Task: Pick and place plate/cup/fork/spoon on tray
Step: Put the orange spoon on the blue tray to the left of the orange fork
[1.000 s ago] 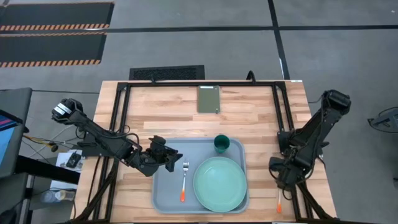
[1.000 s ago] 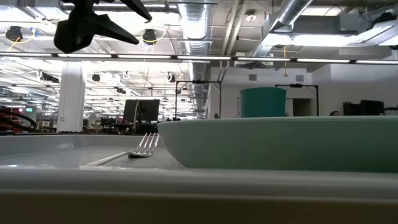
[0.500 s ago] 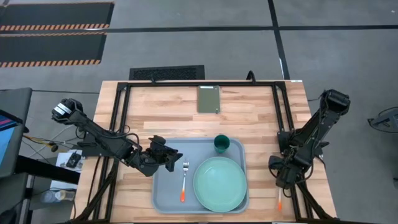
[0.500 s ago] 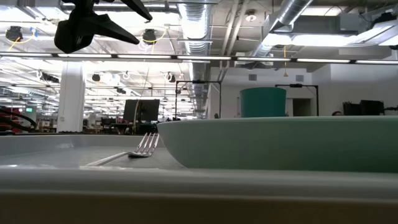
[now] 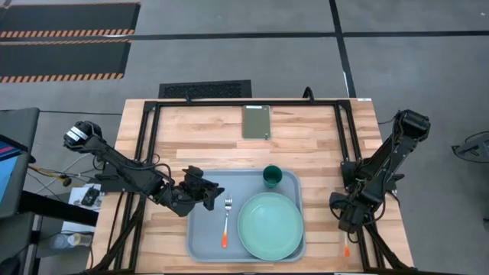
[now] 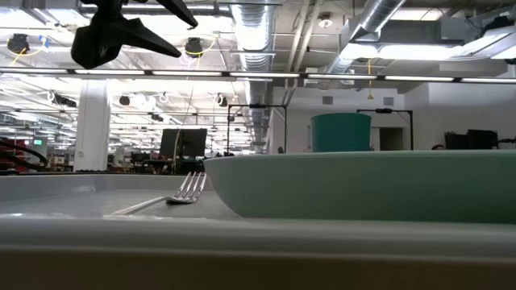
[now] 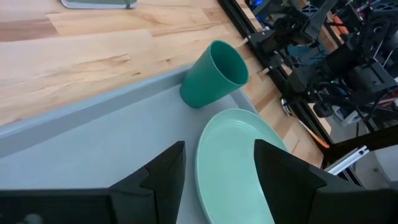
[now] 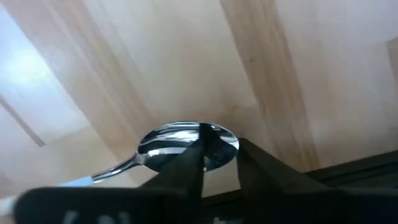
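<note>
The pale grey-blue tray (image 5: 200,238) holds the mint-green plate (image 5: 270,226), the teal cup (image 5: 272,176) and the orange-handled fork (image 5: 226,221). In the left wrist view the cup (image 7: 214,73) stands by the plate (image 7: 239,165). My left gripper (image 5: 209,194) is open and empty above the tray's left part, and shows in the low view (image 6: 121,36). My right gripper (image 5: 344,223) is low at the table's right edge over the spoon, whose orange handle end (image 5: 344,250) sticks out. Its fingers stand narrowly apart at the spoon's bowl (image 8: 168,140). My right gripper points down at the spoon's silver bowl (image 8: 219,147), which lies on the wood. One fingertip (image 8: 198,144) stands over the middle of the bowl, the other finger (image 8: 255,158) just past its tip. Whether a finger touches the bowl, I cannot tell.
A small olive-green slab (image 5: 257,121) lies at the table's far middle. Black frame rails (image 5: 149,145) run along the table's left, far and right sides. Bare wood lies between the slab and the tray.
In the high view the stretch of the spoon's orange handle that shows below my right gripper has shifted slightly to the right.
</note>
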Motion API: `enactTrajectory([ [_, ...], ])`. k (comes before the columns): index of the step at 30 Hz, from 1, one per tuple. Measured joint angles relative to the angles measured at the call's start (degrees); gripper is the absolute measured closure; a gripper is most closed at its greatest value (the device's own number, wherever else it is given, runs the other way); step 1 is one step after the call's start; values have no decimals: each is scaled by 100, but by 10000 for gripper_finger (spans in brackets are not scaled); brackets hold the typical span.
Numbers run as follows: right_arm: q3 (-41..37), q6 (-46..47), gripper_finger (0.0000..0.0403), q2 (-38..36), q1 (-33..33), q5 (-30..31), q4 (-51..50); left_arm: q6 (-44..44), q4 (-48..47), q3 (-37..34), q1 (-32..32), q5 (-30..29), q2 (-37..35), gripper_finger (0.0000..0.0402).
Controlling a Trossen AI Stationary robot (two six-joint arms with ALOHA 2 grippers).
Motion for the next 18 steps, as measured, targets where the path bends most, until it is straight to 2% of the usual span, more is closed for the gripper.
enactTrajectory([
  [5,13,2,386,-7,-20,1,20,17,-1,0,0,-49,0,223],
  [18,0,109,397,2,-462,279,-39,83,-7,0,0,-67,0,223],
])
